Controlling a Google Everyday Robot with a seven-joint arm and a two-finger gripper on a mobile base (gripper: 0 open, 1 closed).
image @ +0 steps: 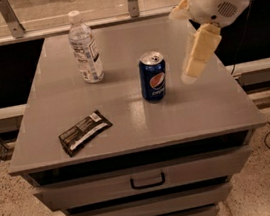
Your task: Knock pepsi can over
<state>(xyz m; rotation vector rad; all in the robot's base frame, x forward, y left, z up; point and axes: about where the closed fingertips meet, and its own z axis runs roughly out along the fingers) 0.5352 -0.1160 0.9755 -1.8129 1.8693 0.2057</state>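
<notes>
The pepsi can (153, 76), dark blue with a round red-white-blue logo and a silver top, stands upright near the middle of the grey cabinet top (200, 105). My gripper (181, 47) hangs over the right part of the top, just right of the can and apart from it. Its two cream fingers are spread open and hold nothing. The lower finger (198, 52) points down towards the surface beside the can's upper half.
A clear plastic water bottle (84, 48) with a white cap stands at the back left. A dark snack wrapper (84, 131) lies flat at the front left. Drawers with a handle (147, 181) sit below the top. A railing runs behind.
</notes>
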